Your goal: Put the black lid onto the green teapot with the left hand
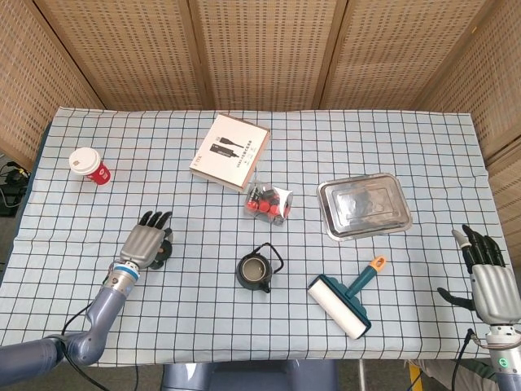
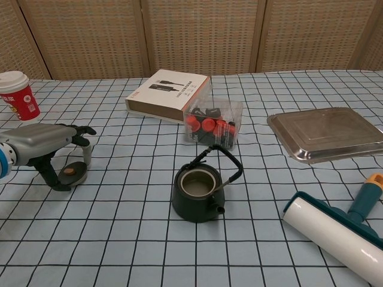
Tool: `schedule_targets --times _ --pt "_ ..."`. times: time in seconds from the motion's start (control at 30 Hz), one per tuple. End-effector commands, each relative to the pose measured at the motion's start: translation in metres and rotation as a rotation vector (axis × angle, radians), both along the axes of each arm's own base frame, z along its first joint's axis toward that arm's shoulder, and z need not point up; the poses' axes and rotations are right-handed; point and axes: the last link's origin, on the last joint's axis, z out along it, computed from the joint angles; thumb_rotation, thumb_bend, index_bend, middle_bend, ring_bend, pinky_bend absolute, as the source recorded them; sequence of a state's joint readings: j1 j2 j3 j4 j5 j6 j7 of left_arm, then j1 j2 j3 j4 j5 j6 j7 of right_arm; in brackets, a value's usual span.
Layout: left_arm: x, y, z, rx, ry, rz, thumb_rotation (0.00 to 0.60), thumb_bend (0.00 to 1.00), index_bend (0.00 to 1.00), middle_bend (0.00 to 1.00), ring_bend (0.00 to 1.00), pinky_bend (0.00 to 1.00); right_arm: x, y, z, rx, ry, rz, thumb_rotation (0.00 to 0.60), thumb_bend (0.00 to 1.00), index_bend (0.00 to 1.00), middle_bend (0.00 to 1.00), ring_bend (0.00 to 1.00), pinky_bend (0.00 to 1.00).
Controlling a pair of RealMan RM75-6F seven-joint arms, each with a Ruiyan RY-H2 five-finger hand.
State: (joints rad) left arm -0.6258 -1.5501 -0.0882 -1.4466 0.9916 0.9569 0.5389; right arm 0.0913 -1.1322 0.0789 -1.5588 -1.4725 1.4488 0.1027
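The green teapot (image 1: pixel 256 271) (image 2: pixel 199 194) stands open-topped near the table's front middle, its handle upright. The black lid (image 2: pixel 72 172), with a brown knob, sits well left of it, tilted up on one edge. My left hand (image 1: pixel 145 242) (image 2: pixel 45 146) is over the lid and pinches it between thumb and a finger; from the head view the hand hides most of the lid. My right hand (image 1: pixel 488 281) hovers off the table's right front corner, fingers spread, holding nothing.
A red paper cup (image 1: pixel 89 165) stands at the far left. A white box (image 1: pixel 230 151) and a clear box of red pieces (image 1: pixel 270 203) lie behind the teapot. A metal tray (image 1: pixel 364 207) and a lint roller (image 1: pixel 346 301) lie to the right.
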Motion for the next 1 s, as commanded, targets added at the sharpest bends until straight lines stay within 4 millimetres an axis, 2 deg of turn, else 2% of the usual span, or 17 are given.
schedule_targets --times 0.03,0.3,0.6,0.8,1.0 --pt "0.002 0.0 0.003 0.005 -0.01 -0.008 0.6 0.36 0.44 0.0 0.0 0.0 0.0 0.0 0.0 -0.001 -0.001 -0.001 0.6 0.06 0.0 0.0 0.0 0.0" --pt "0.027 -0.002 0.016 0.011 -0.053 -0.074 0.6 0.36 0.44 0.0 0.0 0.0 0.0 0.0 0.003 -0.007 -0.009 -0.002 0.6 0.06 0.0 0.0 0.0 0.0" --pt "0.084 0.0 0.021 -0.009 -0.088 -0.208 0.6 0.35 0.45 0.0 0.0 0.0 -0.004 -0.002 0.006 -0.008 -0.022 -0.019 0.6 0.06 0.0 0.0 0.0 0.0" --pt "0.134 -0.002 0.008 -0.05 -0.079 -0.315 0.6 0.35 0.45 0.0 0.0 0.0 -0.007 -0.005 0.008 -0.008 -0.037 -0.026 0.6 0.06 0.0 0.0 0.0 0.0" --pt "0.173 -0.007 -0.019 -0.111 -0.084 -0.378 0.6 0.35 0.45 0.0 0.0 0.0 -0.012 -0.007 0.014 -0.018 -0.064 -0.043 0.6 0.06 0.0 0.0 0.0 0.0"
